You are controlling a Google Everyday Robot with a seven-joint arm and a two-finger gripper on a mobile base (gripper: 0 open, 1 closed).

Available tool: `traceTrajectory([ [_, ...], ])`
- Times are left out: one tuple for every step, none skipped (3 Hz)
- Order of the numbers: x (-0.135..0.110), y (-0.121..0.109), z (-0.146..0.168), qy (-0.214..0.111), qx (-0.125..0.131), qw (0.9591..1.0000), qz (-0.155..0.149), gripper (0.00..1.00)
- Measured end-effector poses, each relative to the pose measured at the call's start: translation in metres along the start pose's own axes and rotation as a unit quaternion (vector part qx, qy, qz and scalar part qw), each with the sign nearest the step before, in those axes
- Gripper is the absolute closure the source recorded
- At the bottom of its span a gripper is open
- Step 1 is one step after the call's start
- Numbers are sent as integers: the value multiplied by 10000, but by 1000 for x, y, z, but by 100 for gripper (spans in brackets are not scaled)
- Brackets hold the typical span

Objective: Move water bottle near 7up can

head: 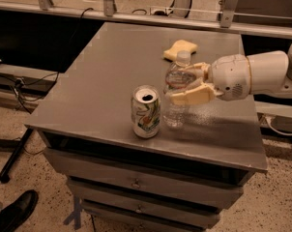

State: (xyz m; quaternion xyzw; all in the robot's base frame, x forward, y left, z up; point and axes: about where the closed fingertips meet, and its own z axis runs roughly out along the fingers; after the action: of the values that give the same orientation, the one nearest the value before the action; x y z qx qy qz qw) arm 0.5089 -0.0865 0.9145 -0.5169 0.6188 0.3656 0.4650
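Note:
The water bottle (177, 88) is clear with a pale cap and a thin reddish label band. It stands upright on the grey table (102, 76), just right of the 7up can (146, 111), a small gap between them. The can is white and green with a silver top and dark opening, near the table's front edge. My gripper (184, 83) reaches in from the right on a white arm, its cream fingers (194, 96) on either side of the bottle's upper body, opening to let go of it.
A yellow sponge (180, 49) lies at the back of the table behind the bottle. The table has drawers (136, 182) below its front edge. A black shoe (13, 211) shows on the floor at lower left. Cables lie at left.

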Motion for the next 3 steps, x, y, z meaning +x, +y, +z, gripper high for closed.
traceTrajectory([
  [1, 1, 0, 14, -45, 10000, 39, 36],
  [1, 1, 0, 15, -45, 10000, 40, 13],
  [5, 3, -4, 64, -35, 9999, 118, 0],
])
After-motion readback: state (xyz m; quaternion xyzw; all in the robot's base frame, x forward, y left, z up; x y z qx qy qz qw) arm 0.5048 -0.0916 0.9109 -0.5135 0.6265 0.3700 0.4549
